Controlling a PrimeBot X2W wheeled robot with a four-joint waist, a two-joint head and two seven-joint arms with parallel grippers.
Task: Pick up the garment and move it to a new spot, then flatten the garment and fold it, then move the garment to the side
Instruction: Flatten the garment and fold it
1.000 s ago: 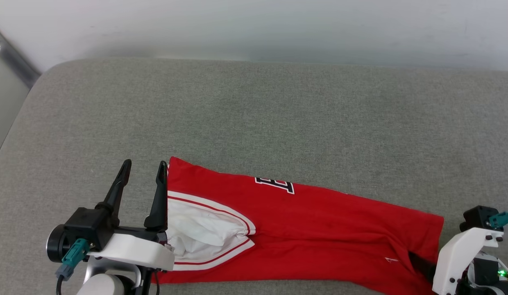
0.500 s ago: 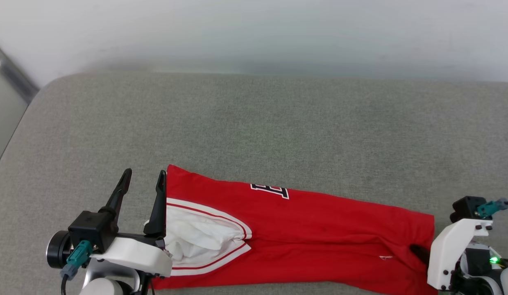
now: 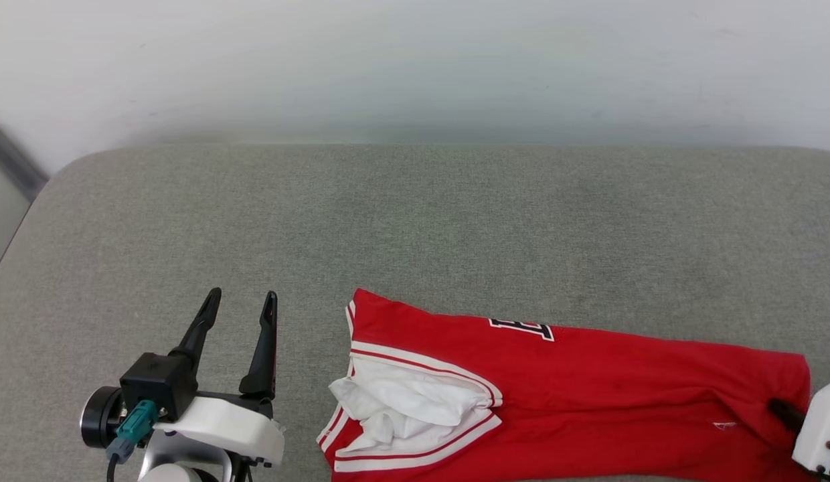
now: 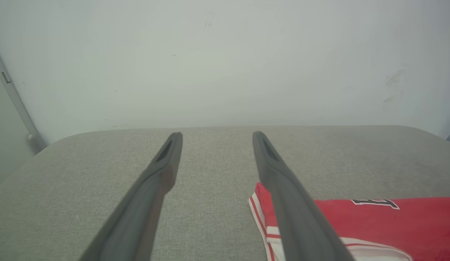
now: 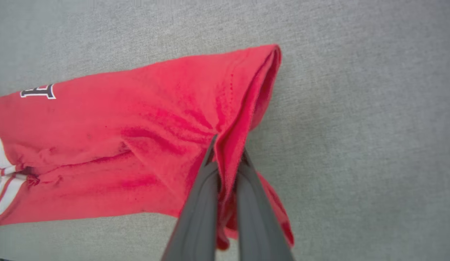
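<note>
right claw pinches the jersey's end, left claw stands empty

the red jersey t-shirt lies in a long folded band across the near right part of the grey fabric cushion, its length running left to right. at its left end a crumpled white sleeve shows, edged with red-and-white stripe trim. a bit of black, white-outlined lettering peeks out along the far edge.

the right gripper has its two dark fingers pressed together on the shirt's right end. in the right wrist view the red cloth rises into a ridge between them (the hem fans open just past the fingertips).

the left gripper sits to the left of the shirt, near it but apart, with bare cushion showing between them. its fingers are spread wide and point toward the pale wall, with nothing between them. in the left wrist view the shirt's striped corner shows just beside the right-hand finger; from there i cannot tell whether the two touch.
</note>
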